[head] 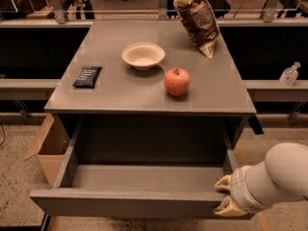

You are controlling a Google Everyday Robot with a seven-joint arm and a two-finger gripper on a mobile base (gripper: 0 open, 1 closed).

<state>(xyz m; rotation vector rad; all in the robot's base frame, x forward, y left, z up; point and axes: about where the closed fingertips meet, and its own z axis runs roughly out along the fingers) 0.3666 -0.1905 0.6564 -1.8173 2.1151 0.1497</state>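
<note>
1. The drawer (125, 203) stands pulled out on the near side, under the table's (120, 97) near edge, with open floor near and left of it.
2. Its long axis runs left to right, and its front faces near.
3. The gripper (227, 196) is releasing the right end of the drawer's front.

One high front view looks down on table (120, 88) and drawer (144, 177) (end effector (225, 196) lower right)

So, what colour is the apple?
The apple is red (camera view); the claw is at the front right corner of the drawer.
</note>
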